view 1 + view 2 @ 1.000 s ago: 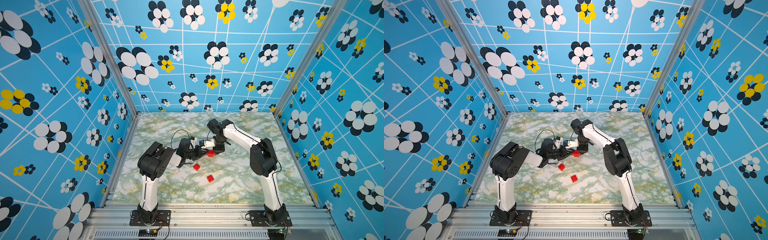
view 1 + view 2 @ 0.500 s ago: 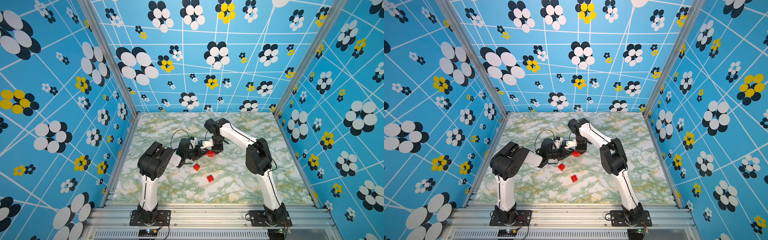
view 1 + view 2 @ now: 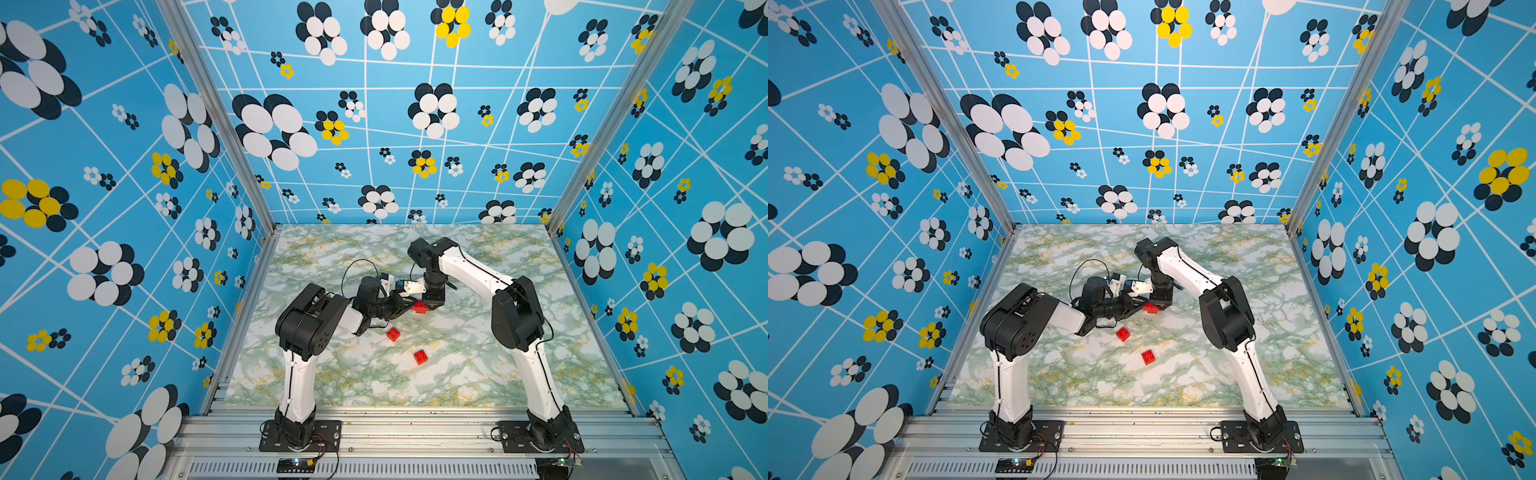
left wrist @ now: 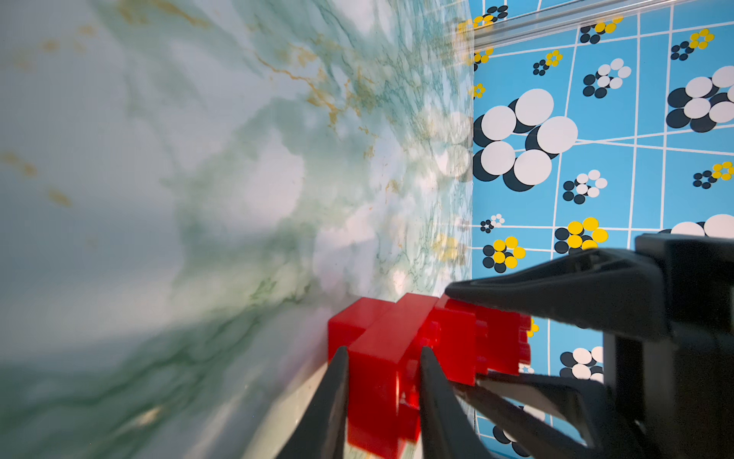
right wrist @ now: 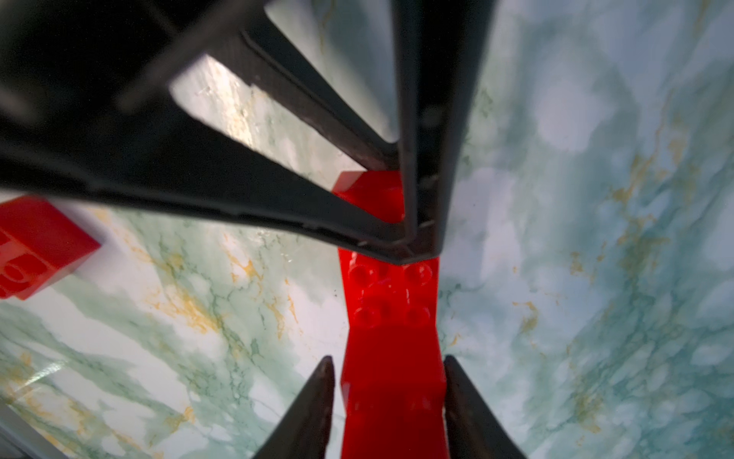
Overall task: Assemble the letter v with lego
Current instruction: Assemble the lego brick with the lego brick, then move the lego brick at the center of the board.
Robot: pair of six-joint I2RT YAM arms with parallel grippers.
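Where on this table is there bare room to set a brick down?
Free: front strip between the loose bricks and the rail; right side beyond the right arm; far corners. Crowded: the middle, where left tool and right tool meet at the joined bricks.

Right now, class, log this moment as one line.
left pincer: shut on joined red bricks | right pincer: around same bricks, grip unclear | loose bricks: two, untouched
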